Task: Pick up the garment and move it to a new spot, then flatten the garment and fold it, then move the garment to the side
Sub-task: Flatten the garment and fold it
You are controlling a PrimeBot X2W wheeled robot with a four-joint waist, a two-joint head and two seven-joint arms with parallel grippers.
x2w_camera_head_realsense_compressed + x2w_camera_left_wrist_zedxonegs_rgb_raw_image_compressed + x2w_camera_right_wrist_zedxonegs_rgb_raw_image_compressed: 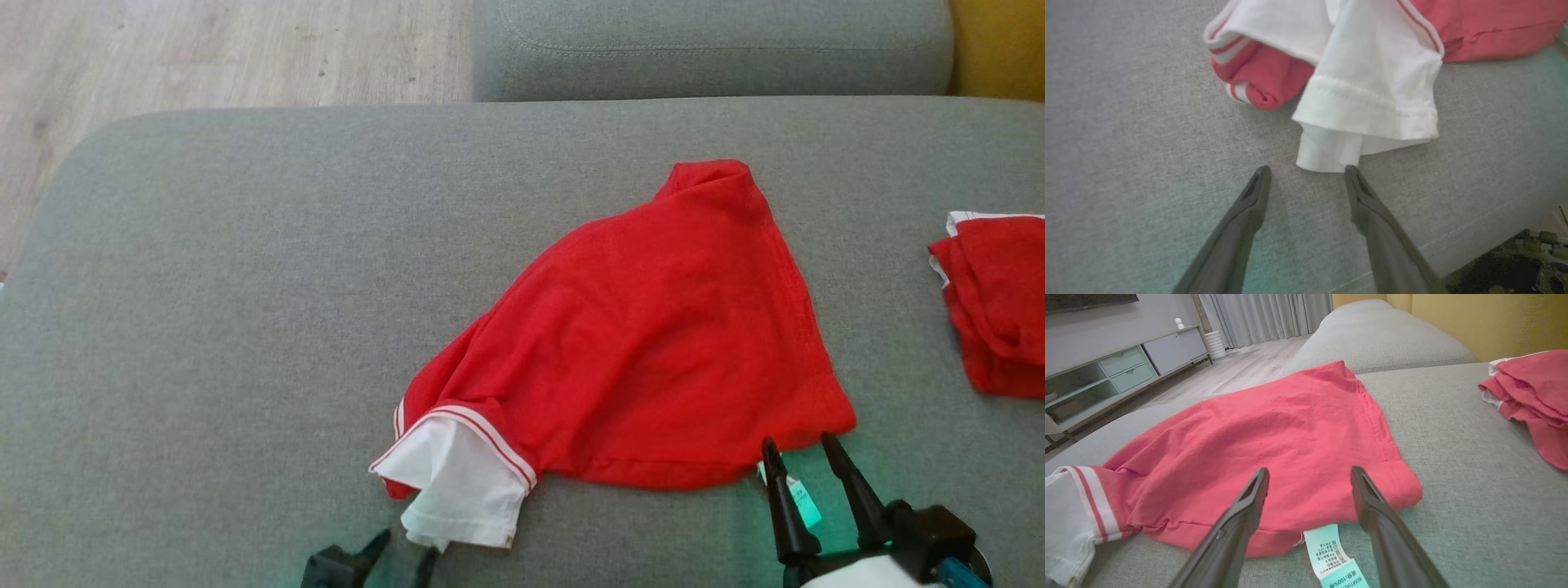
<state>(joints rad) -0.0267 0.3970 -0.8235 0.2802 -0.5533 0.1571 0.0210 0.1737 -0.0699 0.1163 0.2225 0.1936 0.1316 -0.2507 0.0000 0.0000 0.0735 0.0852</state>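
Head view puts the garment, a red tee with a white sleeve, in a loose heap on the grey sofa, right of centre. Its peak points far and its hem runs along the near side. It is neither flat nor folded. A second red pile sits well apart at the right edge.

The left gripper hovers at the near edge, just near of the sleeve. In the left wrist view its jaws are spread, tips resting on or just above the sofa, with the sleeve's lowest white flap between them and nothing pinched. The right gripper stands at the garment's near right corner, jaws likewise spread. In the right wrist view the two fingers straddle the hem beside the pale green label and have not closed on cloth.

By my reading this is the approach to a two-handed grasp, either for the first lift and move or for pulling the tee flat; the frames do not settle which. No fold looks started.

The next move calls for each gripper to come forward and down so cloth sits well inside the jaws, then close. The left should take the sleeve's edge, not only the thin flap. The right should take the hem corner, not the label, which may slip or tear. A lift with the two kept apart should let the cloth hang open.
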